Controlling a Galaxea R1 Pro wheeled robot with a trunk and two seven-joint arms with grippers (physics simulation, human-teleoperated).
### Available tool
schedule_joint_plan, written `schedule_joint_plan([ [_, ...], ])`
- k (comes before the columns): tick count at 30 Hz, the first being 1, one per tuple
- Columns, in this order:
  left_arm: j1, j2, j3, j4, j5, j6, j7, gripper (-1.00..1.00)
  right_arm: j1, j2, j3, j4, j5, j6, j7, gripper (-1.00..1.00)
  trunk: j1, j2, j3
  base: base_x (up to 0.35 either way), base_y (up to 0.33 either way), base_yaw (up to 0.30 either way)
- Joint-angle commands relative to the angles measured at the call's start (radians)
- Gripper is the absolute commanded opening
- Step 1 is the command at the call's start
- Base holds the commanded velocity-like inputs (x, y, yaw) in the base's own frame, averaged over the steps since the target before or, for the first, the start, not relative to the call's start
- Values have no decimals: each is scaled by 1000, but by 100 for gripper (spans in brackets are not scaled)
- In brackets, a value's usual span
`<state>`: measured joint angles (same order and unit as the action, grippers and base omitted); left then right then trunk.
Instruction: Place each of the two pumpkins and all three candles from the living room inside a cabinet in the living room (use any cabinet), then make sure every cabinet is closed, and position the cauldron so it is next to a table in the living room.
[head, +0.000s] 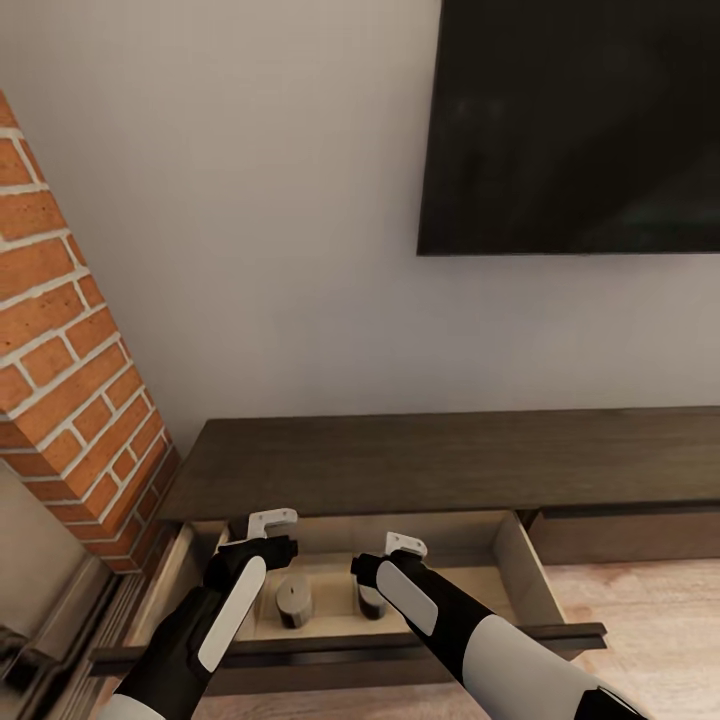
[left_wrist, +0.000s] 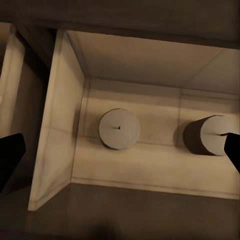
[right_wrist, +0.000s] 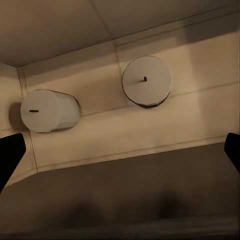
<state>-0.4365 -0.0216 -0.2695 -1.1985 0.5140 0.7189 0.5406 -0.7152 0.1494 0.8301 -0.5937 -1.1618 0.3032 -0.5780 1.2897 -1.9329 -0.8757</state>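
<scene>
The cabinet (head: 440, 465) has its left drawer (head: 525, 570) pulled open, with two candles (head: 294, 601) standing upright on its pale floor, apart from each other. Both the left gripper (head: 262, 535) and the right gripper (head: 385, 555) hover above them, fingers spread wide, holding nothing.

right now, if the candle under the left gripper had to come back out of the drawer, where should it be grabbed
Grip the left candle across its round grey sides, coming straight down from above. It stands upright on the drawer floor, apart from the other candle, with drawer walls blocking sideways approaches.
</scene>
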Motion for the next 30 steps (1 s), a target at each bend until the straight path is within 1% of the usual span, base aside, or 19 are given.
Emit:
schedule_joint_plan([
  [1, -1, 0, -2, -1, 10, 1, 10, 100, -1, -1, 4, -1, -4, 3, -6, 100, -4, 7, 2, 0, 0, 0],
  [17, -1, 3, -5, -1, 8, 2, 10, 100, -1, -2, 4, -1, -4, 3, -6, 100, -65, 119, 52, 0, 0, 0],
  [20, -1, 4, -4, -1, 9, 22, 10, 100, -1, -2, 3, -1, -4, 3, -6, 100, -77, 140, 62, 0, 0, 0],
  [22, -1, 4, 8, -1, 9, 44, 10, 100, -1, -2, 3, -1, -4, 3, -6, 100, -85, 154, 68, 0, 0, 0],
  [25, -1, 3, 26, -1, 9, 60, 10, 100, -1, -2, 3, -1, -4, 3, -7, 100, -96, 175, 78, 0, 0, 0],
  [30, -1, 3, 34, -1, 9, 67, 9, 100, -1, -2, 4, -1, -4, 4, -8, 100, -115, 210, 93, 0, 0, 0],
])
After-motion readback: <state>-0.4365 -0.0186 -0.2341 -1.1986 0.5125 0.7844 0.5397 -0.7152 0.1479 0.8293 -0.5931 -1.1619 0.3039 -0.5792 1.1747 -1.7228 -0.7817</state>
